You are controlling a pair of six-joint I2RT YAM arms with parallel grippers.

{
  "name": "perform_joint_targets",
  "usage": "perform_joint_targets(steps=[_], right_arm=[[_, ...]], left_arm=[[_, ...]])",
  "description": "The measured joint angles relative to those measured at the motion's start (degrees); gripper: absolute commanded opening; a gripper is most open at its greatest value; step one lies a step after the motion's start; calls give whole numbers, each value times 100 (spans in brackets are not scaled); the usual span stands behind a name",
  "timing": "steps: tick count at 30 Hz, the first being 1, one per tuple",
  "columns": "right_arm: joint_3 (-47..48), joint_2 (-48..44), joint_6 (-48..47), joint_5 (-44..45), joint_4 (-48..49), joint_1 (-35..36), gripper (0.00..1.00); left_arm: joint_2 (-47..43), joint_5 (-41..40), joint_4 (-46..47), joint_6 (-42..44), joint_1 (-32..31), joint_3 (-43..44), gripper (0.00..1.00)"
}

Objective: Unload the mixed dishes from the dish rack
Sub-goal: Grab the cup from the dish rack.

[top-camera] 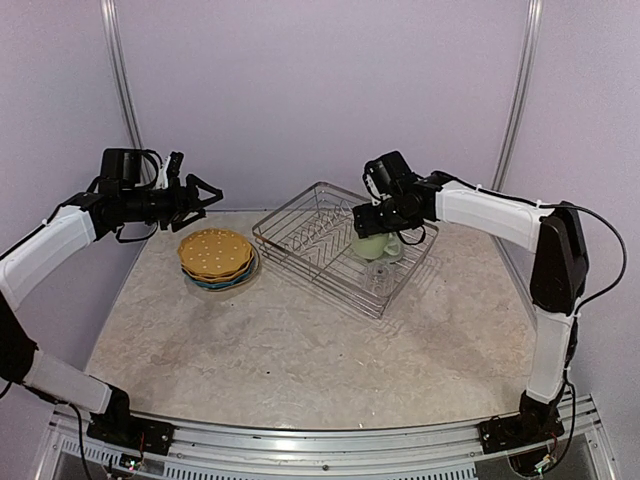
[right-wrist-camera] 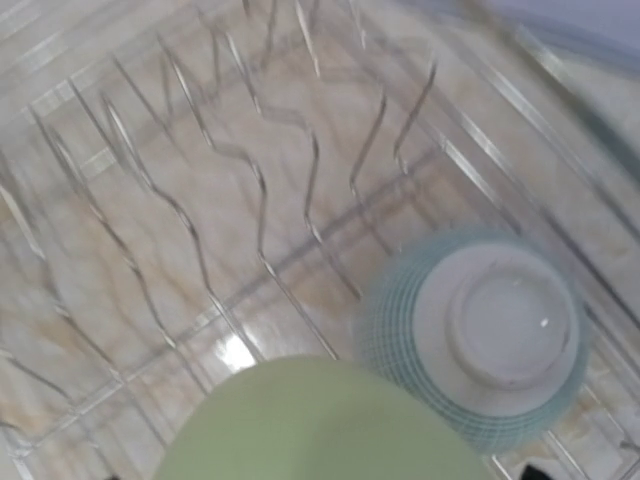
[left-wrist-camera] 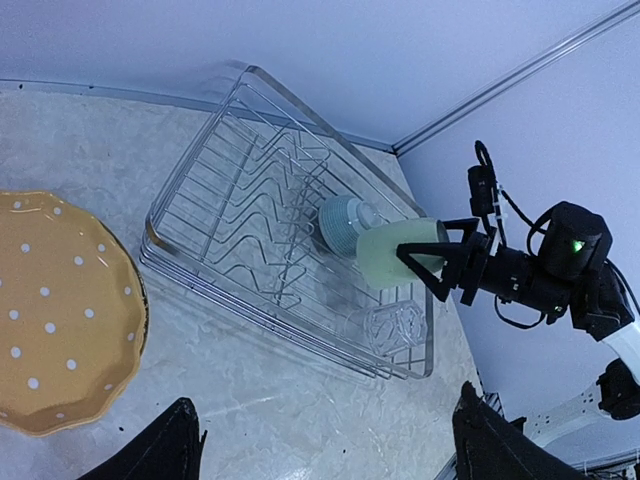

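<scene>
Pale green mug [left-wrist-camera: 388,256] seemingly in right gripper [left-wrist-camera: 422,262], clear glass [left-wrist-camera: 388,326] faint

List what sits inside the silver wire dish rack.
An upturned small light-blue bowl, a clear glass, and a pale green mug gripped in the right arm's jaws. The plate prongs stand bare. Anything under the bowl or mug is covered.

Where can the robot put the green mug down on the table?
The biggest bare patch is the table in front, bordered by the rack, the plates and the near edge. A thin strip lies between plates and rack. The rack's right end is crowded: bowl, glass, and the right hand holding the mug.
</scene>
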Motion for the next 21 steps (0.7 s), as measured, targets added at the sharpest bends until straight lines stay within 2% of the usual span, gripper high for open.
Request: perform_joint_targets(steps=[5, 12, 21], right_arm=[[-1032, -782, 216, -310, 1075, -81, 0], [-2577, -1207, 1058, -1510, 2997, -544, 0], [-3521, -1228, 2282, -2750, 4931, -894, 0]], left_arm=[[0, 17, 0, -2, 0, 0, 82], [0, 46, 0, -4, -2, 0, 82], [0, 157, -2, -48, -24, 2, 82]])
